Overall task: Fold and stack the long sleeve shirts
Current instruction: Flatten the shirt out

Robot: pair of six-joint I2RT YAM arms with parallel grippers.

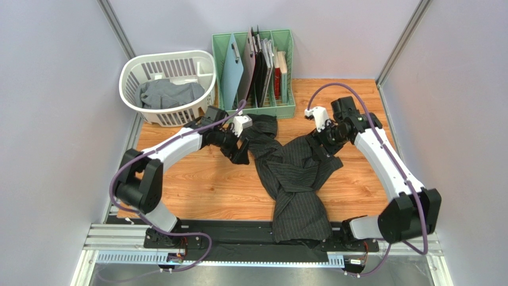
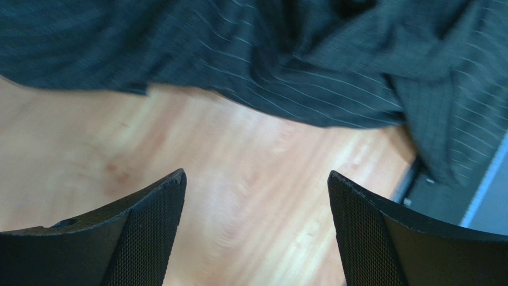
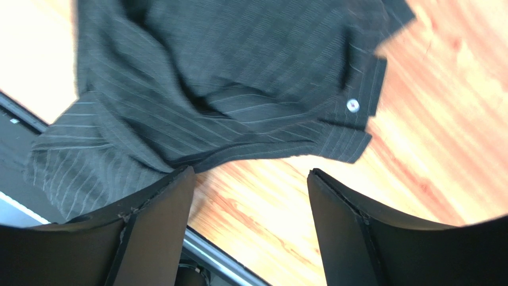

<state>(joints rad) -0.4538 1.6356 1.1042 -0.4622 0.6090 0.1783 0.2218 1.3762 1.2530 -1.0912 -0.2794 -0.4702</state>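
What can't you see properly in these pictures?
Grey shirt: top view, white basket walls hide a little of it.
Pinstriped shirt: both wrist views cut it off at the edges; left wrist view blurs it.
Rack boards: top view, edge-on, overlapping each other.

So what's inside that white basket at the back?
A crumpled grey shirt lies in the white basket, covering most of its bottom. Whether anything sits beneath the cloth is hidden.
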